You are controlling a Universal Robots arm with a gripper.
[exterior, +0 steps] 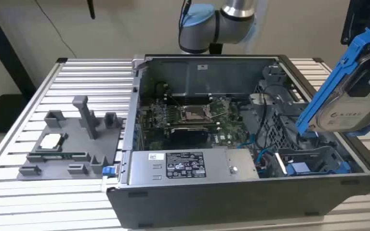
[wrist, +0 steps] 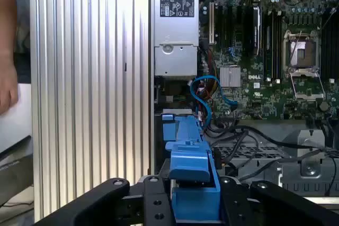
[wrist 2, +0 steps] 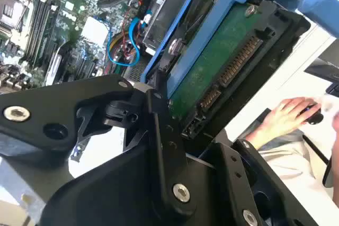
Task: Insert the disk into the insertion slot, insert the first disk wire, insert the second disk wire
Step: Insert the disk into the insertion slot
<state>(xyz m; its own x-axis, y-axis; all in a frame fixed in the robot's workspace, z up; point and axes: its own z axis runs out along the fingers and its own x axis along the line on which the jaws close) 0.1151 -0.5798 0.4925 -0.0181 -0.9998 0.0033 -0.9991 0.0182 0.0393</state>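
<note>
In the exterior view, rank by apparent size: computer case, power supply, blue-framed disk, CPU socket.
computer case
power supply and blue-framed disk: look alike, and the disk may be nearer the camera, so unranked
CPU socket

Soft, even room light in the exterior view: the table (exterior: 82,72) slats gleam pale, while the inside of the case (exterior: 236,202) lies in shade. The disk (exterior: 355,103) carries a mild sheen. In the second wrist view the background beyond the disk is blown out white — in the first wrist view the slats glare.
</note>
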